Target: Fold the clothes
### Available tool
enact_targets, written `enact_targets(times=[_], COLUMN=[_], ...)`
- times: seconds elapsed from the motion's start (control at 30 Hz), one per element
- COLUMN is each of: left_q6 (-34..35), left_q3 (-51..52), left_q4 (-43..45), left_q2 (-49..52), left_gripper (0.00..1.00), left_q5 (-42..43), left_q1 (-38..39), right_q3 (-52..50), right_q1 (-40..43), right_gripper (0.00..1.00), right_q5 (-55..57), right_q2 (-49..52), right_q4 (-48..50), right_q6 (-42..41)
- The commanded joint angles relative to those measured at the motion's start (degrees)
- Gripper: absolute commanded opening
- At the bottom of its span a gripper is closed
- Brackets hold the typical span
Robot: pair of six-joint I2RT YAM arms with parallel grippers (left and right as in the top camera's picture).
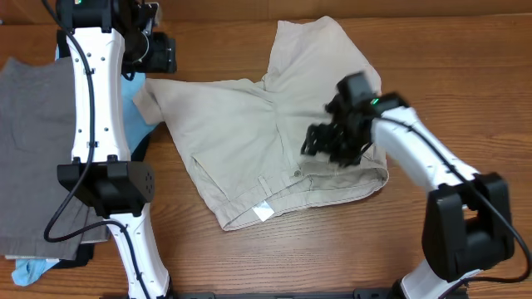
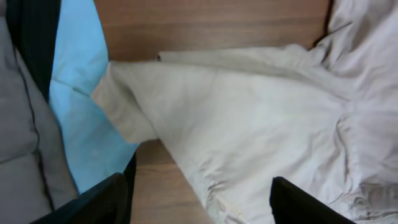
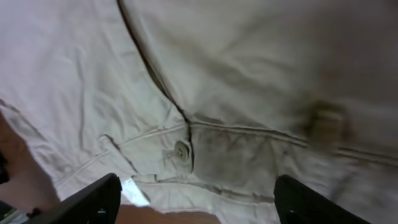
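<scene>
Beige khaki shorts lie spread on the wooden table, waistband toward the front with a white label. My left gripper is open and empty, hovering over the left leg hem; in the left wrist view the hem lies ahead of my open jaws. My right gripper is open and empty above the waistband on the right; the right wrist view shows the button and label between its open jaws.
A grey garment lies at the left over a black one, with a light-blue garment showing beneath and at the front left. Bare wood lies right of and in front of the shorts.
</scene>
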State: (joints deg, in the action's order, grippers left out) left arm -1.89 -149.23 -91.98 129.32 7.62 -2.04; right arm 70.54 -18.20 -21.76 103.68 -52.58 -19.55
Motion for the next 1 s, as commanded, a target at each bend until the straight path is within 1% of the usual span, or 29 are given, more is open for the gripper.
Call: enact_targets(times=[0.0, 0.1, 0.23, 0.37, 0.47, 0.5, 0.53, 0.57, 0.63, 0.87, 0.97], left_q6=[-1.36, -1.33, -1.57, -4.72, -6.82, -9.07, -10.34, -11.06, -11.02, -11.02, -11.02], left_q3=[-3.91, -5.68, -5.70, -5.68, -5.66, -5.64, -5.62, -5.62, -5.62, -5.60, -5.60], left_q4=[1.90, 5.79, 9.88, 14.58, 18.45, 20.33, 21.18, 22.21, 22.73, 23.30, 24.28], left_q2=[-0.79, -0.79, -0.68, -0.52, -0.33, -0.11, 0.24, 0.83, 1.97, 8.07, 11.17], left_gripper=[0.78, 0.79, 0.79, 0.82, 0.90, 0.91, 0.91, 0.91, 0.91, 0.90, 0.90], left_q5=[5.31, 10.64, 12.04, 11.93, 11.91, 11.89, 11.80, 11.17, 10.34, 9.86, 9.81], left_q1=[-0.15, 0.31, 2.69, 6.32, 9.40, 11.50, 12.68, 14.47, 16.09, 18.62, 19.23], right_q3=[-4.92, -9.92, -14.75, -18.71, -19.85, -19.85, -19.85, -19.85, -19.85, -19.69, -18.60], right_q1=[-1.66, -1.46, 0.55, 5.77, 11.72, 15.50, 17.40, 21.79, 26.10, 36.24, 39.21], right_gripper=[0.81, 0.80, 0.79, 0.77, 0.76, 0.75, 0.74, 0.73, 0.73, 0.73, 0.73], right_q5=[0.55, 3.37, 7.02, 7.34, 7.85, 8.00, 8.00, 7.54, 7.15, 7.19, 7.19], right_q2=[0.04, 0.04, 0.07, 0.07, 0.07, 0.07, 0.07, 0.07, 0.07, 0.07, 0.07], right_q4=[2.38, 5.07, 8.07, 10.71, 11.41, 12.09, 12.72, 14.60, 17.40, 28.24, 30.88], right_q6=[-4.26, -7.93, -11.21, -12.07, -11.96, -11.58, -11.45, -9.99, -7.80, -1.29, 0.72])
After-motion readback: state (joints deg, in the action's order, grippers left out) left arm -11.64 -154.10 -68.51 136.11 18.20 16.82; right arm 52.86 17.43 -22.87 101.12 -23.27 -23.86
